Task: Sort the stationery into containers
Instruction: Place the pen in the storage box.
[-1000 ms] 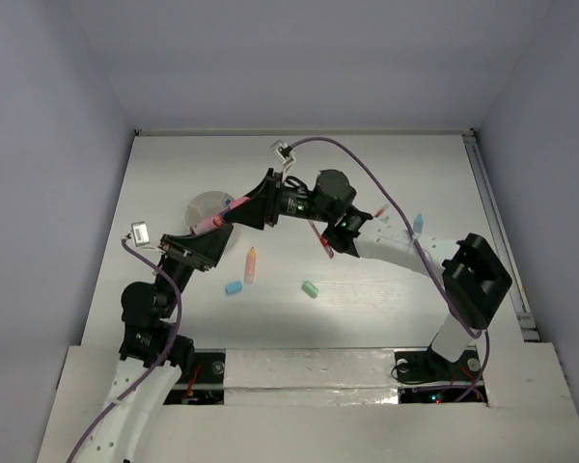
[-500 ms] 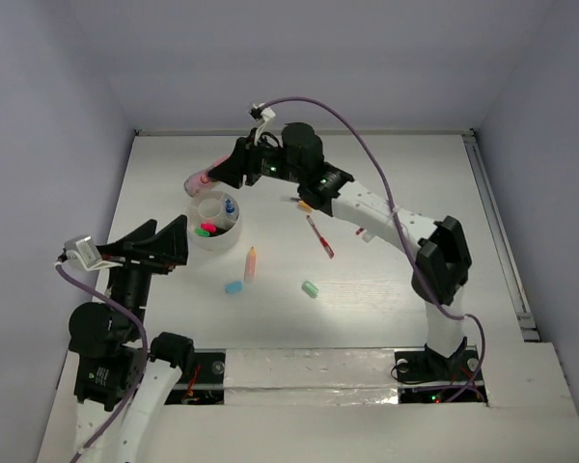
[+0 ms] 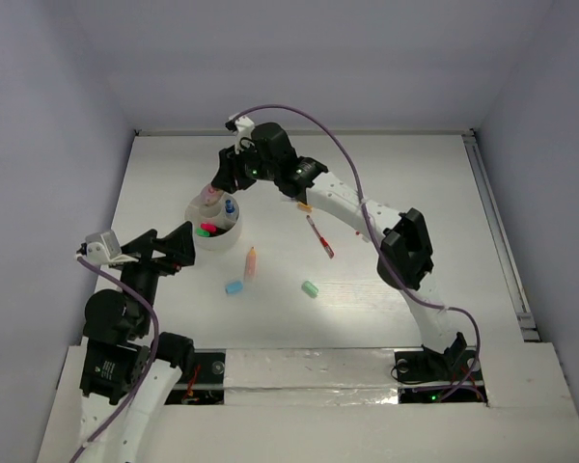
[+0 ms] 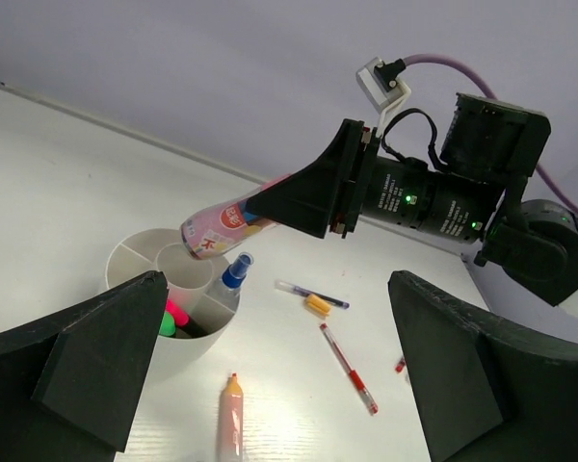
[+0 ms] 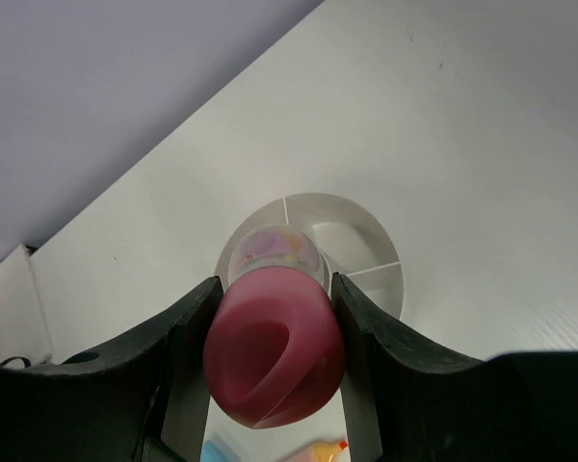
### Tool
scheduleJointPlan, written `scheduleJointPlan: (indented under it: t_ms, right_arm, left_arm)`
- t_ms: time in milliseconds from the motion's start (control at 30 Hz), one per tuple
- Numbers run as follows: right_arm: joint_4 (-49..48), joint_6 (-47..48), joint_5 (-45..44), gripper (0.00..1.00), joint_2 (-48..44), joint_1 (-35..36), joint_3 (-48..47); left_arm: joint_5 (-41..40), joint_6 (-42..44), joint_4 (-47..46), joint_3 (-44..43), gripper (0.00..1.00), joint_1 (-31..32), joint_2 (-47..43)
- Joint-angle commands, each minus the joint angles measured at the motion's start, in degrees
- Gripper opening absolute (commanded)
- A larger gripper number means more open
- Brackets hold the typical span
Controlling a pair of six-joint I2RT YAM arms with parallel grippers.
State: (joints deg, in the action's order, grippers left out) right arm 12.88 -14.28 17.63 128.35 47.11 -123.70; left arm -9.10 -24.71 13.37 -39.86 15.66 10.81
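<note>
The white table (image 3: 415, 174) is carrying a divided round white cup (image 3: 215, 244) sitting at nine o'clock from its middle, a red pen (image 3: 320, 237) lying near that middle, an orange marker (image 3: 251, 264) and a light-blue eraser (image 3: 234, 287) lying at the cup's five o'clock, and a mint eraser (image 3: 310, 288) resting at the pen's six o'clock.

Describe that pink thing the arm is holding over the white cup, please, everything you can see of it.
The pink marker is a short, thick, plastic-looking barrel, pale pink with a printed red label and a deeper pink rounded end nearest the right wrist camera. The right tool clamps it from both sides at that end. It hangs tilted, its free end pointing down over one compartment of the divided white cup. Whether its tip touches the cup cannot be told.
</note>
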Motion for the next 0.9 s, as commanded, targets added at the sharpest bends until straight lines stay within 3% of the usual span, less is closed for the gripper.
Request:
scheduleJointPlan:
  t_ms: [0,633,700,767,800,867]
  right_arm:
    - [0.6,3.0,-0.5,0.08,-0.7,0.2,-3.7]
    - [8.7,11.3,-5.7,0.07,5.9,3.6,-10.6]
    - [8.6,12.4,-6.4,0.12,5.9,4.1,-10.6]
    - [8.0,13.3,-6.6,0.26,5.5,4.7,-10.1]
    - [7.5,13.6,-7.0,0.42,5.3,4.7,-9.7]
    - [5.9,13.6,-7.6,0.64,4.7,5.4,-9.0]
  left_arm:
    - [0.0,1.7,-1.9,0.2,0.99,0.0,0.8]
    - [0.3,1.5,-1.9,0.7,0.99,0.0,0.6]
    - [0.2,1.5,-1.9,0.8,0.99,0.0,0.5]
    - [0.3,1.5,-1.8,0.8,0.99,0.0,0.4]
    - [0.4,1.4,-1.8,0.8,0.99,0.0,0.4]
    - [0.6,1.3,-1.8,0.8,0.99,0.0,0.4]
